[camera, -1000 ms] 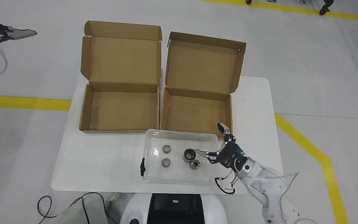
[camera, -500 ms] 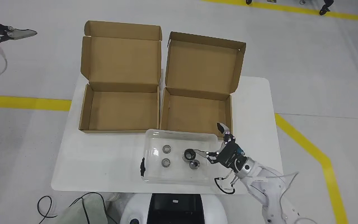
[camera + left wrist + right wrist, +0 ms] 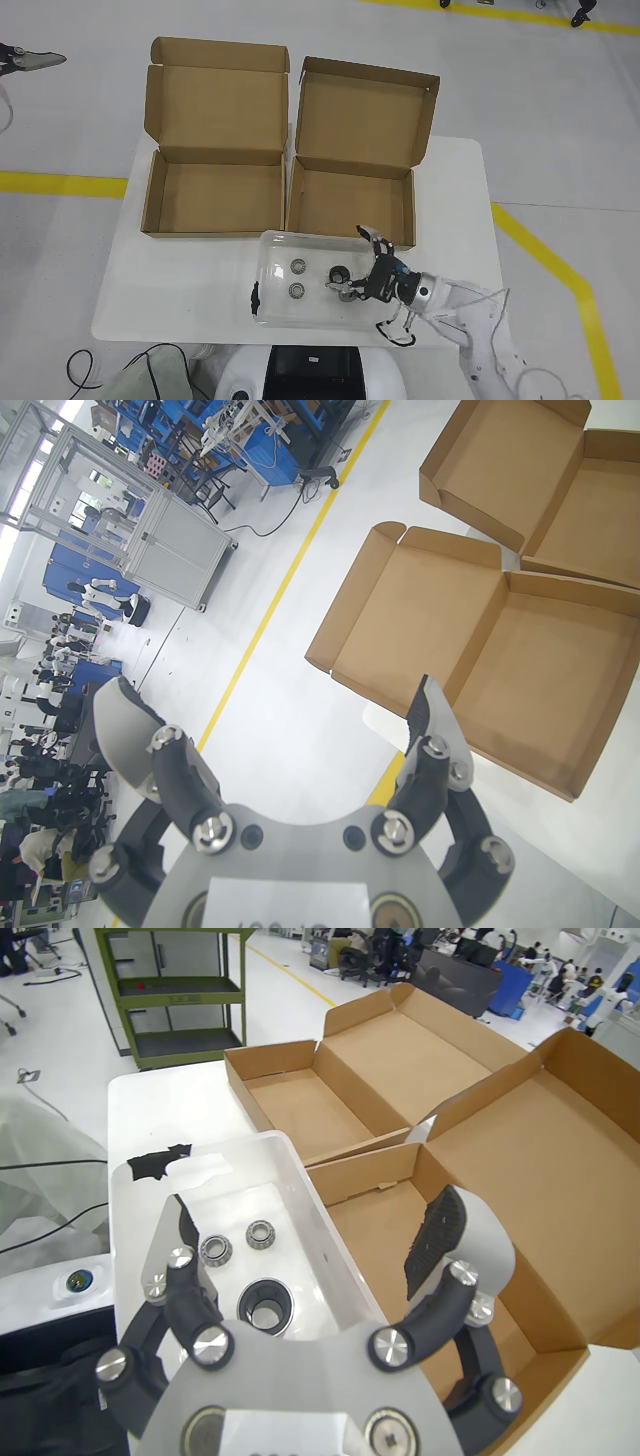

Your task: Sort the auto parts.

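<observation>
1. hovering over the clear bin [image 3: 300, 1163], my right gripper [image 3: 307, 1223] has its fingers spread wide and nothing between them.
2. the dark sleeve [image 3: 265, 1305] stands on the bin floor just under my palm. the two bearings [image 3: 215, 1250] [image 3: 259, 1233] lie a little farther, near each other but apart.
3. i judge the sleeve to be metal: stiff, rather heavy for its size, with a smooth wall that can slip.
4. i think the best hold is across its outer wall, one pad on each side, low enough that it does not tip.
5. its bore points straight up, so its axis is upright. the bearings also show their holes upward.
6. both cardboard boxes [image 3: 215, 195] [image 3: 350, 205] beyond the bin are open.
7. my left gripper [image 3: 275, 710] is also spread and empty, off the table side above the floor.
</observation>
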